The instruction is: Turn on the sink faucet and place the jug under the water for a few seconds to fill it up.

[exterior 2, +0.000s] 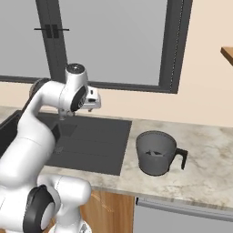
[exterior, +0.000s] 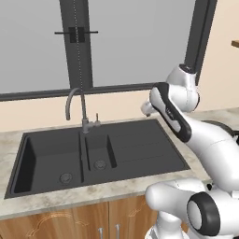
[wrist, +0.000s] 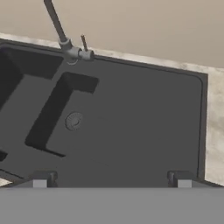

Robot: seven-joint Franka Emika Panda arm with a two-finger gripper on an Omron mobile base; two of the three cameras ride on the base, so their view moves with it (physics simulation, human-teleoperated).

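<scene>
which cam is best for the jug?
Right base view: the jug stands whole on the counter right of the sink, black handle pointing right. The left base view and hand view look at the sink and faucet instead.

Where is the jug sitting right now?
In the right base view the jug stands upright on the marble counter, just right of the sink drainboard, handle pointing right.

A large window (exterior: 135, 42) with dark frames is seen behind the beige marbled countertop (exterior 2: 205, 150), above a cream wall strip (exterior: 42, 114). Wooden cabinet doors (exterior: 84, 221) with small metal handles are set below the counter's front edge. A wooden shelf edge (exterior 2: 227, 53) is glimpsed at three o'clock.
</scene>
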